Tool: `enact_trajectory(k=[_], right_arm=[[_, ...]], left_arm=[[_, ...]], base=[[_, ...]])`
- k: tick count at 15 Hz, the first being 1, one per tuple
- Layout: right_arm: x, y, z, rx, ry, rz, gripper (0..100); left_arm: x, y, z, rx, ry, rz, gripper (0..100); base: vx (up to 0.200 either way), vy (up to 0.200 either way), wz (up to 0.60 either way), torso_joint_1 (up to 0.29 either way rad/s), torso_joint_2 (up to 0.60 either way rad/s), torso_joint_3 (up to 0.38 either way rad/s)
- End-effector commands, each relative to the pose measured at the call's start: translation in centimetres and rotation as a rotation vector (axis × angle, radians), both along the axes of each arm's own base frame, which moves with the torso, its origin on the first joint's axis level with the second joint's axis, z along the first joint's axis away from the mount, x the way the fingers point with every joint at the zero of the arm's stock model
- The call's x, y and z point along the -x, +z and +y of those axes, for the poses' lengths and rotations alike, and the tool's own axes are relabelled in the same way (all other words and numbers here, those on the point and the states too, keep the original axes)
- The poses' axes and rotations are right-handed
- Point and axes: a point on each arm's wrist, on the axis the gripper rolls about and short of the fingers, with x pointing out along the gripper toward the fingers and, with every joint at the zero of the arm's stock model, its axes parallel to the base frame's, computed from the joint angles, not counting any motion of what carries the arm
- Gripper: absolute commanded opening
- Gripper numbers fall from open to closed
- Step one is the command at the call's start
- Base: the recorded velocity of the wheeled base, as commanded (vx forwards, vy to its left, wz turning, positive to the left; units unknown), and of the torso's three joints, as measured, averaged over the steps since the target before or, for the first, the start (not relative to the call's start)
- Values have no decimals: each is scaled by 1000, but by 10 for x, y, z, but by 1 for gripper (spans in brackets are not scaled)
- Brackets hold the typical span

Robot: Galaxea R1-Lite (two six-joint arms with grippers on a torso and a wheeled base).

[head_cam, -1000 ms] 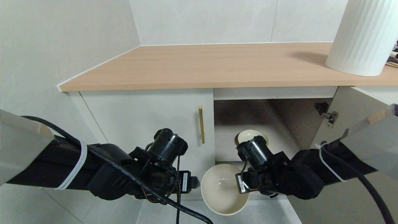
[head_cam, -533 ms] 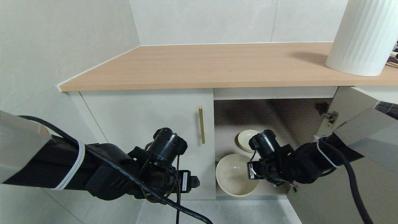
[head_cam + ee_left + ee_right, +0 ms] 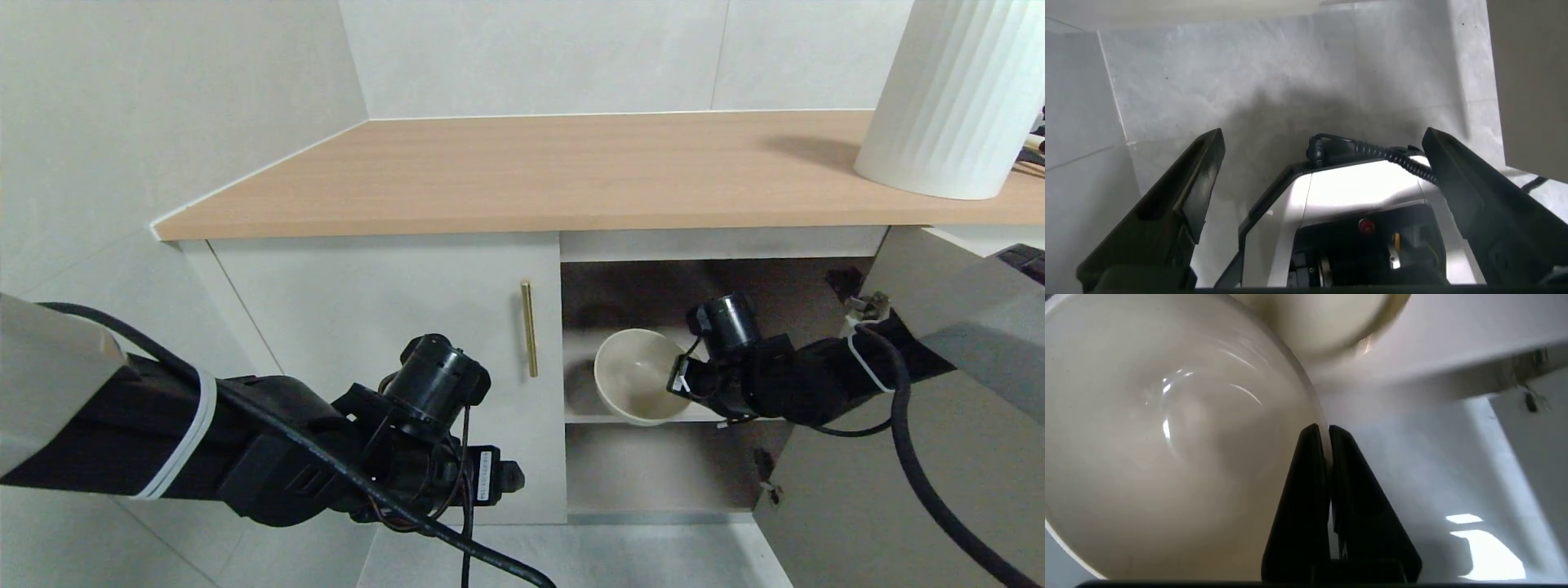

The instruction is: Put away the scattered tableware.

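Observation:
A large cream bowl [image 3: 637,374] hangs tilted inside the open cupboard, just above the shelf [image 3: 584,415]. My right gripper [image 3: 678,385] is shut on its rim; in the right wrist view the two fingers [image 3: 1310,482] pinch the bowl's [image 3: 1167,433] edge. A smaller cream bowl [image 3: 1327,322] sits on the shelf just beyond the held one. My left gripper [image 3: 1323,139] hangs low before the closed left door, open, nothing between its fingers, pointing at the tiled floor.
The cupboard's right door [image 3: 898,474] stands open beside my right arm. The left door is closed, with a gold handle [image 3: 528,328]. A wooden countertop [image 3: 531,171] runs above, with a white ribbed vase [image 3: 955,98] at its right end.
My right arm has carried the large bowl from low in front of the cupboard up and into it, to shelf level. The left arm has barely moved.

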Motion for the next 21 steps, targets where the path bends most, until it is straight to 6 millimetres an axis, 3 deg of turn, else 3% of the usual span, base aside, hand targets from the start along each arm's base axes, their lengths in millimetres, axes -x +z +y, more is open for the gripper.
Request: enact_trajectory(k=[1, 13, 21], right_arm=[[-15, 1, -8, -34, -51, -20, 0], [-63, -23, -30, -16, -243, -64, 0], [-72, -33, -28, -5, -253, -60, 0]], left_arm=[[0, 0, 0, 0, 1, 1, 100], [0, -2, -1, -4, 0, 6, 100], [-1, -3, -1, -6, 0, 8, 100]], base=[[0, 0, 0, 0, 0, 0], [0, 0, 0, 0, 0, 0], [0, 0, 0, 0, 0, 0]])
